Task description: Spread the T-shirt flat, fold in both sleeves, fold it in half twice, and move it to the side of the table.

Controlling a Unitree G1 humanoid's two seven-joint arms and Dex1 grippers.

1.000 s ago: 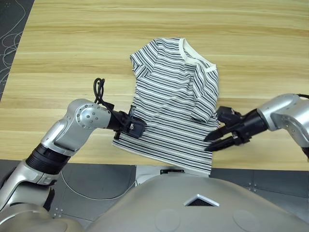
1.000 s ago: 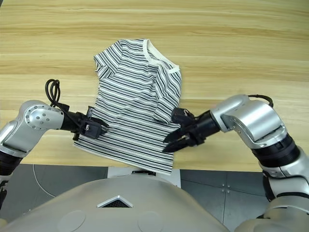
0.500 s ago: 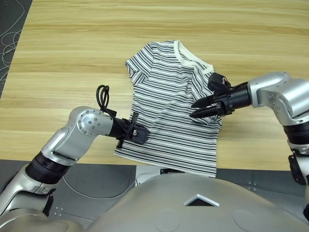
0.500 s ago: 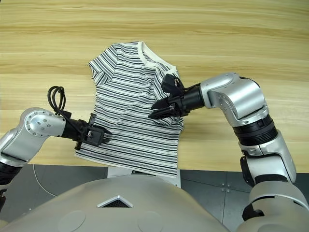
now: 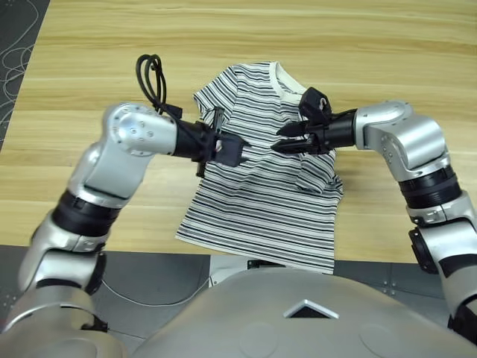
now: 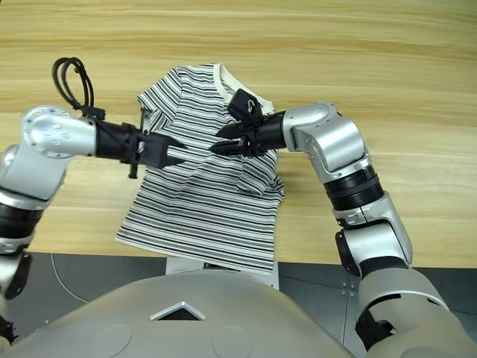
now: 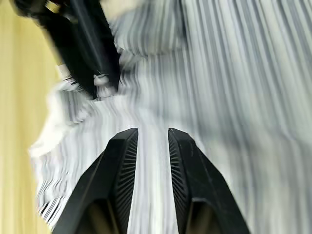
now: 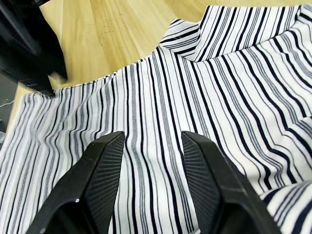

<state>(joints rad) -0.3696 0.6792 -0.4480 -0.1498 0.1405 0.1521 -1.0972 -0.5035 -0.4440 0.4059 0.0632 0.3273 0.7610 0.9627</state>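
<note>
**Q:** Fig. (a): how do the pincers stand?

**A:** Left gripper (image 5: 240, 151): the fingers are a narrow gap apart with nothing between them. It is poised over the chest of the T-shirt (image 5: 261, 201), tips pointing toward the robot's right. Right gripper (image 5: 278, 141): the fingers are spread and empty, facing the left one from the other side, just below the collar (image 5: 285, 80). The two sets of tips are near each other but apart. Whether either touches the cloth cannot be told.

**Q:** Where is the garment?

**A:** It lies midway along the near edge of the table (image 5: 89, 67), collar toward the far edge. The hem (image 5: 253, 250) droops slightly over the near edge. The right sleeve (image 5: 317, 168) lies doubled inward over the body and is somewhat rumpled. The left sleeve (image 5: 210, 101) lies spread outward toward the table's left edge.

**Q:** Which step is in hand?

**A:** Probably the sleeve folds, with one sleeve in and one to go.

**Q:** How is it done well?

**A:**
- The left gripper should go to the outer cuff of the spread sleeve and pinch one layer only.
- It should lift the sleeve low and carry it inward, so the crease runs parallel to the side seam.
- The right gripper can rest on the chest as an anchor, since light knit drags easily on smooth wood.
- The rumple on the right side should be smoothed before the halving folds.
- The overhanging hem could let the shirt slide toward the near edge, so no pull should go that way.
</note>
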